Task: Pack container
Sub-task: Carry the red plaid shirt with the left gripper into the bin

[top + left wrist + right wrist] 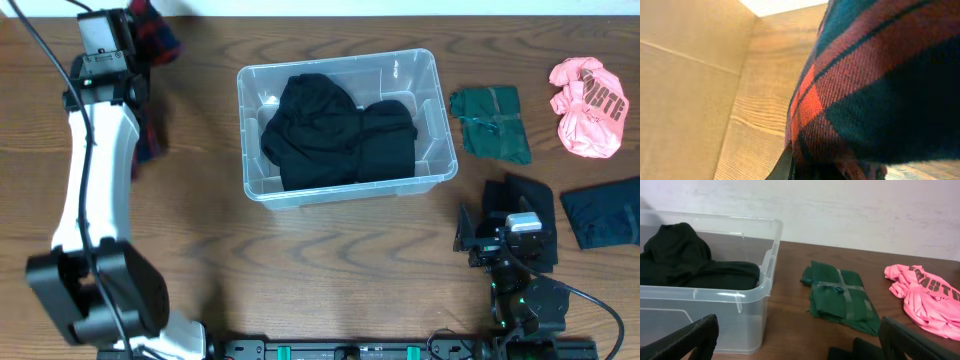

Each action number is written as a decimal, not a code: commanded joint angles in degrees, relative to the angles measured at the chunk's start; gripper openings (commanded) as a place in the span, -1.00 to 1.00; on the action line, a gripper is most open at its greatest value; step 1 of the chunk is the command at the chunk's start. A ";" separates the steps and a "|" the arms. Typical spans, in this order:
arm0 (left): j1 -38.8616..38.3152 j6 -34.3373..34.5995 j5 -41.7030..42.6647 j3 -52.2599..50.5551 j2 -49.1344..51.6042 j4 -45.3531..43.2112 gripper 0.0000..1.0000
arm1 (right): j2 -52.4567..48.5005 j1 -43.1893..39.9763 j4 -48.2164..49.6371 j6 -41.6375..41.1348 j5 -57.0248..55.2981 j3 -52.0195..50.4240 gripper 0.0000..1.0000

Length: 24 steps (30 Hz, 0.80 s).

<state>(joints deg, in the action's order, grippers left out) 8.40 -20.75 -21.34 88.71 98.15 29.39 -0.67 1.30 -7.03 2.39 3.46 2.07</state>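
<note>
The clear plastic container (350, 190) stands mid-table with a black garment (335, 130) lying in it. It also shows in the right wrist view (755, 297), with the black garment (680, 255) inside. My left gripper (128, 25) is at the far left back of the table, shut on a red and navy plaid cloth (155, 38) that hangs from it. The plaid cloth (880, 90) fills the right half of the left wrist view and hides most of the left gripper's fingers (830, 172). My right gripper (505, 228) is open and empty, well above a black cloth (522, 195); its fingers (805, 345) are spread wide.
A folded green cloth (490, 122) (840, 297) lies right of the container. A pink shirt (588, 105) (922, 297) is at the far right back. A dark navy cloth (605, 212) lies at the right edge.
</note>
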 commanded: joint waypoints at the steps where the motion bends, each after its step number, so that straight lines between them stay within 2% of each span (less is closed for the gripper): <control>1: -2.32 0.22 -0.79 1.03 -4.81 -0.55 -0.88 | 0.33 -0.33 -0.04 0.90 0.44 -0.26 0.98; 8: -14.56 -8.17 -1.20 1.05 -12.09 -0.57 -0.88 | 0.33 -0.33 -0.04 0.90 0.44 -0.26 0.98; 16: -29.83 -16.92 -13.94 1.07 -14.69 -1.62 -0.88 | 0.33 -0.33 -0.04 0.90 0.44 -0.26 0.98; 19: -34.82 -17.20 -16.94 1.07 -14.67 -1.53 -0.88 | 0.33 -0.33 -0.04 0.90 0.44 -0.26 0.98; 24: -42.14 -18.47 -17.07 1.07 -14.67 -1.38 -0.88 | 0.33 -0.33 -0.04 0.90 0.44 -0.26 0.99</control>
<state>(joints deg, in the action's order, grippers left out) -30.61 -37.32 -34.76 88.71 84.95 28.62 -0.67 1.30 -7.05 2.39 3.46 2.07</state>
